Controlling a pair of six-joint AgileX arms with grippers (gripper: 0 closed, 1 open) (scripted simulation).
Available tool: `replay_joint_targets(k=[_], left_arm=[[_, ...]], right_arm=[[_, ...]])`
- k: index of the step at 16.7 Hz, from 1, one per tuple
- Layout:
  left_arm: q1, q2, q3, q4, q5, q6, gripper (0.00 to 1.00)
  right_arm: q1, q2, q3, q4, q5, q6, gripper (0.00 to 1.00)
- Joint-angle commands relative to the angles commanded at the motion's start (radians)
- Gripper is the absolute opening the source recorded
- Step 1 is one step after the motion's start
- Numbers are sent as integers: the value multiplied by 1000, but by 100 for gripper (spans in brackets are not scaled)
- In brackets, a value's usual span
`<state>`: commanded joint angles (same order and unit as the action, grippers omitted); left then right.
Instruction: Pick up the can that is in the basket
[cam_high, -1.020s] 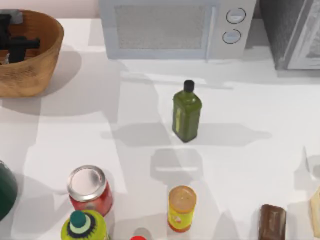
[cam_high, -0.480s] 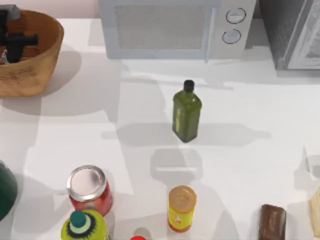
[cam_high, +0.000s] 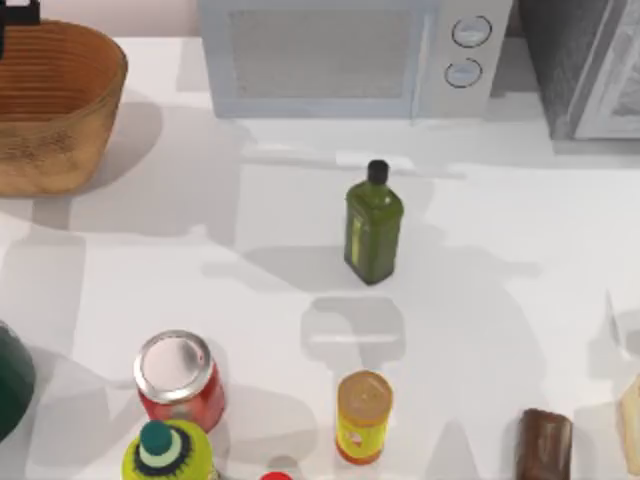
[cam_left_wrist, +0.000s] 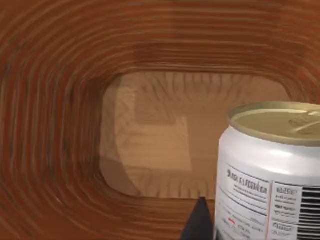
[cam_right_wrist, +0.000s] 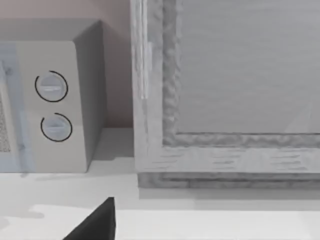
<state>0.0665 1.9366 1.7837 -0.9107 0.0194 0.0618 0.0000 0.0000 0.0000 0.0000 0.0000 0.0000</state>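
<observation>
The wicker basket (cam_high: 62, 110) stands at the table's far left corner. In the left wrist view the small white can (cam_left_wrist: 270, 170), with its pale tan top and printed label, hangs close in front of the camera. The basket's ribbed inside (cam_left_wrist: 60, 125) lies below it. My left gripper (cam_high: 15, 12) is at the top view's upper left edge, above the basket. One dark fingertip (cam_left_wrist: 200, 222) presses against the can's side, and the gripper is shut on the can. A dark fingertip (cam_right_wrist: 95, 222) of my right gripper faces the microwave.
A microwave (cam_high: 350, 55) stands at the back, with a grey cabinet (cam_high: 590, 65) to its right. A green bottle (cam_high: 373, 225) stands mid-table. Near the front are a red soda can (cam_high: 178, 380), a yellow-labelled cylinder (cam_high: 363, 415) and a brown bar (cam_high: 545, 445).
My left gripper has risen out of the basket toward the top view's upper left edge, taking the can with it. The basket's inside is now uncovered.
</observation>
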Motion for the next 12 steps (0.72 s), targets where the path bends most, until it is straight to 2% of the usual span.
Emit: replay_joint_targets(k=[12], left_arm=[[-80,-1345,-1180,634,-15,-47,0]], right_arm=[[0,0,0,0,0,0,100]])
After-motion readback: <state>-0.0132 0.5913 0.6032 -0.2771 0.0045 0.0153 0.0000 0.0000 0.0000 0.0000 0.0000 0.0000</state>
